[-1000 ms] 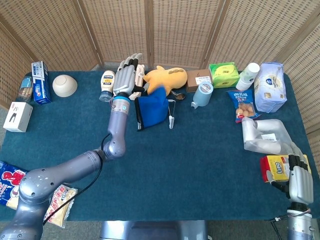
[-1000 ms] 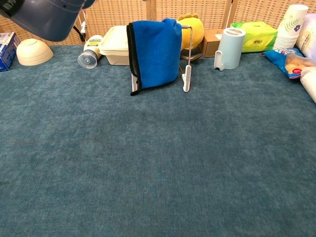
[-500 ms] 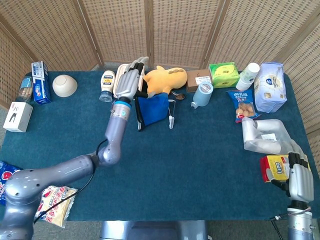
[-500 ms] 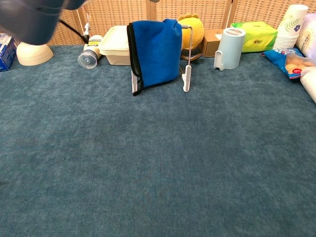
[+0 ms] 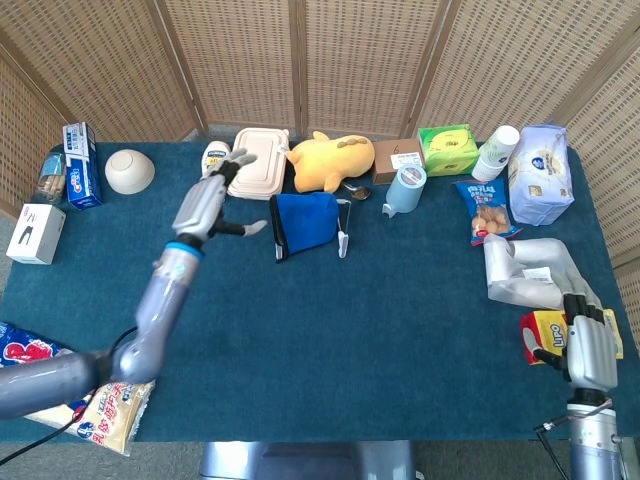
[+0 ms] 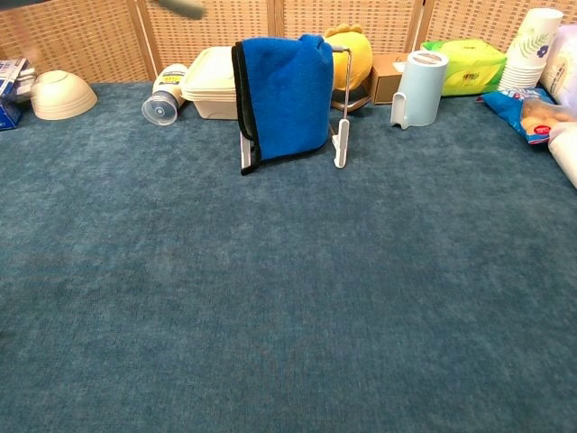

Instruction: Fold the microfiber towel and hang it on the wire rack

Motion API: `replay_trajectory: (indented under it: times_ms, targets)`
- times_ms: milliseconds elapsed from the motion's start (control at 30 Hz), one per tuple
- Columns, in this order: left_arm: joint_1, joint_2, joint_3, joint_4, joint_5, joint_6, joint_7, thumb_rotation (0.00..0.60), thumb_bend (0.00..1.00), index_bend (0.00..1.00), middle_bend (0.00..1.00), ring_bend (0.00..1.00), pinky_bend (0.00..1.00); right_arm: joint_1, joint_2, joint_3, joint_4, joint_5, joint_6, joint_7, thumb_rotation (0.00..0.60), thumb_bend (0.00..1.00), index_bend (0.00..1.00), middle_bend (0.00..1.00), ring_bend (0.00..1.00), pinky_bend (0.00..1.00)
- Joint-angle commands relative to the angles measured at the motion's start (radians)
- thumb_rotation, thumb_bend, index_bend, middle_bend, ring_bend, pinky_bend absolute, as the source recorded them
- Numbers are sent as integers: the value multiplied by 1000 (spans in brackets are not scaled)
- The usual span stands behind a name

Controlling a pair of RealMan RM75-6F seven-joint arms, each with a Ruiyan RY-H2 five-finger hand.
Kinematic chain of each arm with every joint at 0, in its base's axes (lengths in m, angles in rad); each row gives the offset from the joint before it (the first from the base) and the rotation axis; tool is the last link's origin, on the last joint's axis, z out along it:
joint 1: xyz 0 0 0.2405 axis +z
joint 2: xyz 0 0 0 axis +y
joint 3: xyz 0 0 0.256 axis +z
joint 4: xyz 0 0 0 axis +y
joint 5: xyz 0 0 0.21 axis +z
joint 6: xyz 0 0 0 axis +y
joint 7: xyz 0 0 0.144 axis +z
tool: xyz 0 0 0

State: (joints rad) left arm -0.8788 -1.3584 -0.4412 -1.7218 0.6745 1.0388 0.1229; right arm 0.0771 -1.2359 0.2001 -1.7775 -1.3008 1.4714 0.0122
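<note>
The folded blue microfiber towel (image 5: 306,222) (image 6: 285,95) hangs over the white wire rack (image 5: 343,230) (image 6: 342,126) near the back middle of the table. My left hand (image 5: 207,205) hovers to the towel's left, apart from it, fingers spread and holding nothing. In the head view my right hand (image 5: 583,350) hovers at the front right corner beside a yellow packet (image 5: 546,336), fingers curled with nothing in them. Neither hand is clearly shown in the chest view.
Behind the rack stand a cream lunch box (image 5: 259,161), a yellow plush toy (image 5: 332,160), a mayonnaise jar (image 5: 211,156) and a pale blue holder (image 5: 405,188). A bowl (image 5: 129,170) and boxes sit far left. Snack bags (image 5: 487,210) and a grey pouch (image 5: 532,270) lie right.
My left hand has drawn back from the towel toward the left and front, leaving the towel hanging on the rack. The right hand has barely moved.
</note>
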Motion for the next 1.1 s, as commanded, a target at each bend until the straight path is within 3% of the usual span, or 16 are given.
replay_trajectory:
  times_ms: [33, 233, 400, 567, 667, 833, 1100]
  targets:
    - [117, 110, 64, -133, 76, 40, -62, 600, 263, 138, 11, 0, 0, 8, 3, 2, -5, -2, -6, -13, 600, 275, 69, 0, 0, 0]
    - [273, 226, 155, -256, 206, 102, -141, 600, 264, 151, 17, 0, 0, 26, 12, 6, -18, -5, -17, -52, 600, 274, 77, 0, 0, 0]
    - [413, 316, 262, -309, 346, 163, -200, 600, 264, 161, 19, 0, 0, 46, 16, 7, -28, -5, -33, -96, 600, 273, 86, 0, 0, 0]
    - [558, 393, 398, -307, 516, 251, -221, 600, 264, 202, 27, 0, 0, 65, 10, 0, -35, -15, -42, -158, 600, 275, 95, 1, 0, 0]
    - [697, 411, 502, -261, 676, 417, -175, 600, 264, 219, 39, 0, 0, 72, -8, -13, -30, -29, -31, -222, 600, 275, 98, 1, 0, 0]
    - [834, 366, 563, -175, 814, 602, -120, 600, 265, 238, 45, 0, 0, 68, -25, -35, -28, -51, -5, -294, 600, 276, 100, 1, 0, 0]
    - [960, 308, 602, -107, 873, 718, -107, 600, 264, 260, 60, 0, 0, 54, -37, -65, -32, -72, 19, -348, 600, 278, 105, 1, 0, 0]
